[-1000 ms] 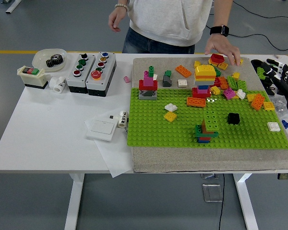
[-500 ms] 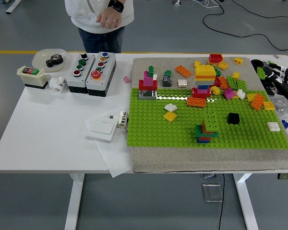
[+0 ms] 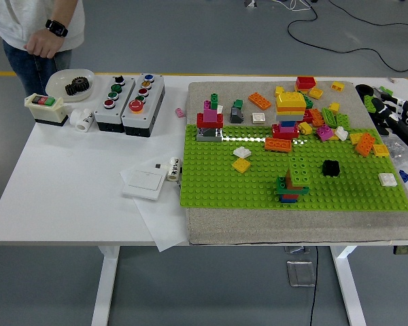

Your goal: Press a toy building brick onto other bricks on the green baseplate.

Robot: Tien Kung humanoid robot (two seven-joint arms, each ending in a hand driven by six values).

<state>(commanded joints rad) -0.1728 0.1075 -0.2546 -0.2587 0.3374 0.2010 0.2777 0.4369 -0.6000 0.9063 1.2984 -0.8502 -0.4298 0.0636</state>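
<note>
The green baseplate (image 3: 258, 183) lies on a grey mat (image 3: 211, 227). Small stacks stand on it: a green-topped one (image 3: 292, 182) near the front, a red and pink one (image 3: 209, 124) at the back left, and a yellow-topped one (image 3: 290, 112) at the back. Loose on the plate are a black brick (image 3: 331, 168), a white brick (image 3: 387, 179) and a yellow brick (image 3: 241, 165). Several loose bricks (image 3: 326, 115) lie on the mat behind. My right hand (image 3: 394, 115) hovers at the right edge, fingers holding a green brick. My left arm is out of view.
Two grey button boxes (image 3: 130, 95), a switch box (image 3: 46, 109), a bowl with a gear (image 3: 71, 83) and a white plate switch (image 3: 145, 182) on paper sit left of the mat. A person (image 3: 37, 30) stands at the far left corner, hand hanging.
The person has walked from behind the middle of the table to the far left, taking the hand off the bricks on the mat. My right hand has barely moved.
</note>
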